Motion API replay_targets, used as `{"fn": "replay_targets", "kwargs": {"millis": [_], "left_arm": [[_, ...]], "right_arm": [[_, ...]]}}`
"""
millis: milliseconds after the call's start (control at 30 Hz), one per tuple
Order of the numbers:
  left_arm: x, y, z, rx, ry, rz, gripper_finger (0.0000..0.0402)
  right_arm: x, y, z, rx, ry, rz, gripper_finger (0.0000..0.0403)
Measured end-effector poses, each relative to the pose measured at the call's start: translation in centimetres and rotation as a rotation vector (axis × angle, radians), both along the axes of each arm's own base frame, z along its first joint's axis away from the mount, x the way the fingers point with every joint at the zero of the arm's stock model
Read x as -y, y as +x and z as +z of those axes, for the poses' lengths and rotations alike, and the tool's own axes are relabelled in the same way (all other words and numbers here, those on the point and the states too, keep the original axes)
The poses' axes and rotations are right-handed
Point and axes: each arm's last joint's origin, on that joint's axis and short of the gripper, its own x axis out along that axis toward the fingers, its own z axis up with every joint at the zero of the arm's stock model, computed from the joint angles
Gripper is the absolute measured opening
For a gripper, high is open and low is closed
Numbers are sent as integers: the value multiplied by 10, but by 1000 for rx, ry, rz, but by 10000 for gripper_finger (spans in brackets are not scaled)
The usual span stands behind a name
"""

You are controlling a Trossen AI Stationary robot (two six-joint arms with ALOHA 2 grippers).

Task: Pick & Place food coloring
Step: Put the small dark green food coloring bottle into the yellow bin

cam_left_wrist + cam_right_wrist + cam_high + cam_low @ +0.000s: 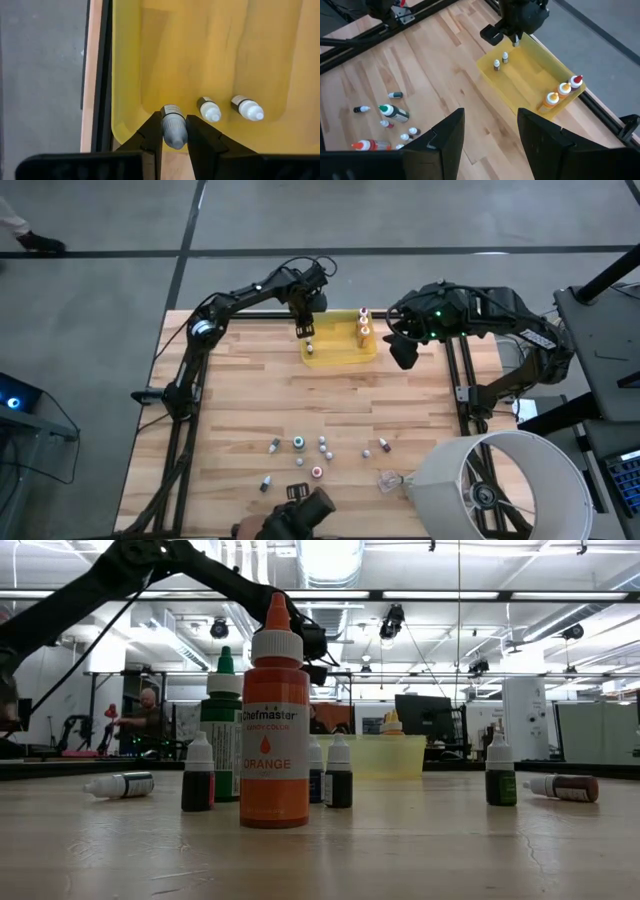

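Observation:
The yellow tray [345, 352] sits at the table's far middle. Three taller food coloring bottles [564, 89] stand at its right end and two tiny ones [209, 109] stand on its floor near its left end. My left gripper [174, 142] hangs over that left end, shut on a tiny grey bottle [173, 131]. My right gripper [490, 140] is open and hovers right of the tray, touching nothing. Several more bottles [300, 444] stand or lie on the table's near part, among them a large orange one [275, 720]. My left gripper pinches the tiny grey bottle by its sides [175, 136] between its two fingertips, coming from above and pointing down. The bottle lies along the fingers, its lower end [172, 109] sticking out beyond them over the tray's floor. Whether it touches the floor I cannot tell.
A crumpled clear plastic scrap [388, 479] lies near the table's near right corner beside a white lampshade-like drum [500, 485]. A camera [305, 510] sits at the near edge. Bare wood lies between the tray and the loose bottles. A person [148, 710] shows in the room behind.

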Motion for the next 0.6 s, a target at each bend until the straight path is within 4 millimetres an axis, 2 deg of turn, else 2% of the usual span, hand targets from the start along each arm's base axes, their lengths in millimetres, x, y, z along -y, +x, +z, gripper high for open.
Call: {"fn": "replay_targets", "kwargs": {"millis": [167,600], "left_arm": [[0,0,-2,-8,2,-20,48],[1,-2,-24,-19,-32,-17,48]], "right_arm": [[0,0,0,-1,0,0,173],[0,0,0,-2,-1,4,173]]}}
